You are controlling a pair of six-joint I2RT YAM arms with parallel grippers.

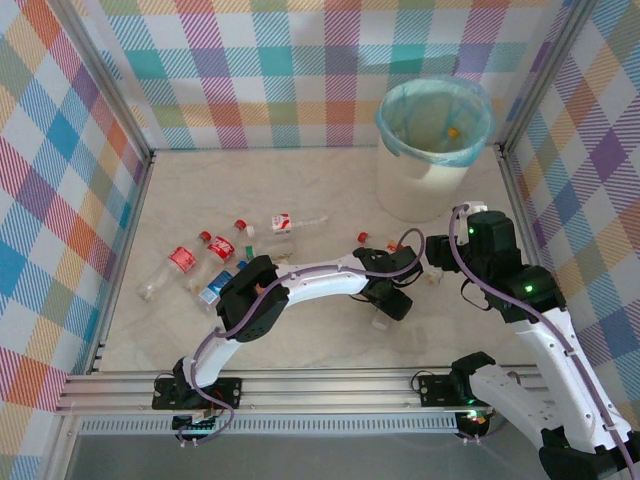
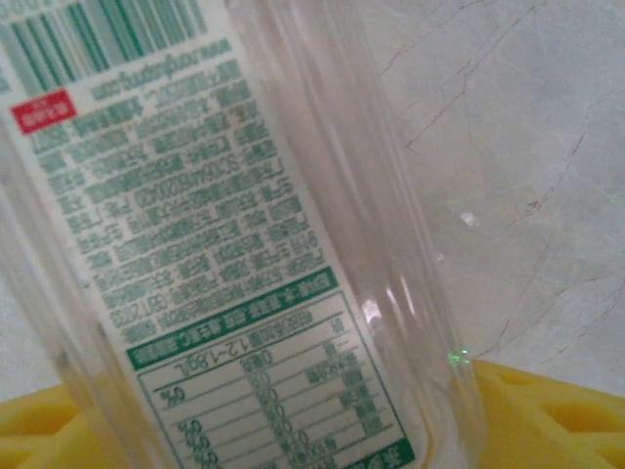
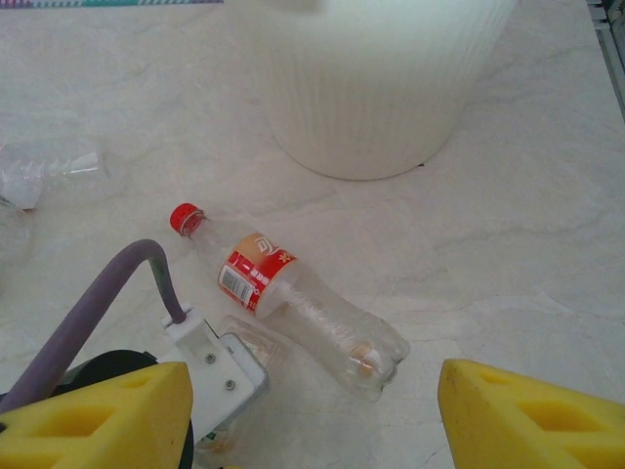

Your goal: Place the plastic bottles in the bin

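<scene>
Marble-look tabletop between plaid walls, with plastic bottles scattered at left and the bin standing at the far right.
The left gripper straddles a clear bottle with a green-printed label, its yellow pads on either side; whether they clamp it cannot be told. The right gripper hangs open over a red-capped bottle lying near the bin.

Clear glossy plastic bottle, ribbed matt white plastic bin, smooth marble-look table, hollowed yellow plastic pads.
</scene>
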